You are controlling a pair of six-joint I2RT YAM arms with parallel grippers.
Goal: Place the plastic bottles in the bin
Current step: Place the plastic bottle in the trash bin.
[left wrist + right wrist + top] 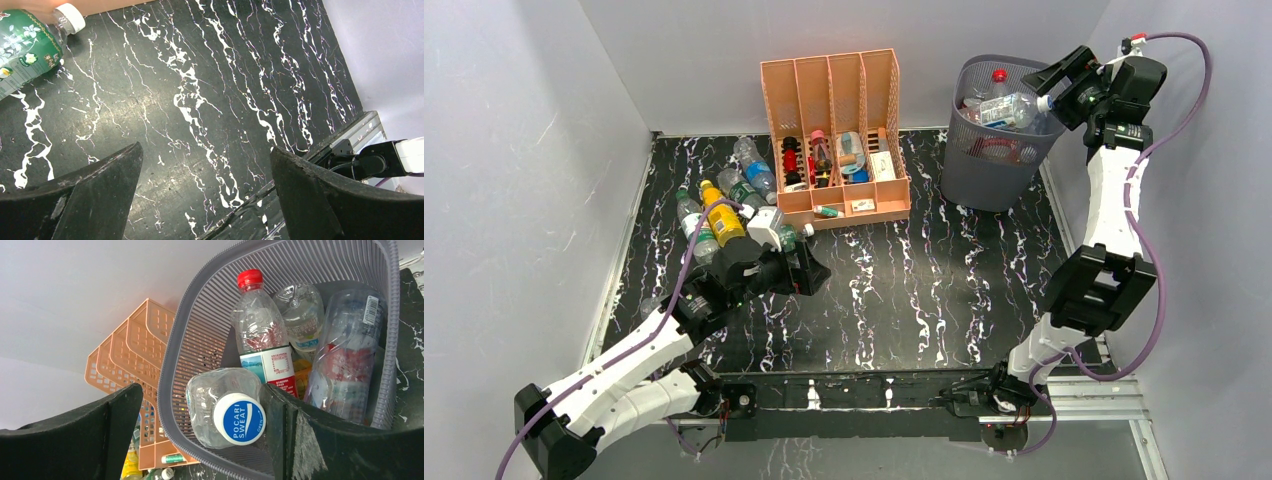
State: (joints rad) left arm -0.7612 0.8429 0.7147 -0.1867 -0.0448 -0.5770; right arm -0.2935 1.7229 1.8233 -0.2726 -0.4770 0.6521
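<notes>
L arm & R arm: white tube links w/ black blocky joint housings. Small dark screw dots along L arm's white link. L purple cable follows L arm; R purple cable loops beside R arm. White cam block at L wrist. L fingers & R fingers: black, matte, wedge-shaped, edges scuffed grey.

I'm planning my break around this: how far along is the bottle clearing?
Done: several clear plastic bottles lie in the dark grey mesh bin. In hand: nothing gripped; the right tool stands open at the rim, a blue-capped clear bottle lying loose atop the others. Left: a heap of bottles beside the peach slotted organizer, the open left tool near a green-labelled bottle.
</notes>
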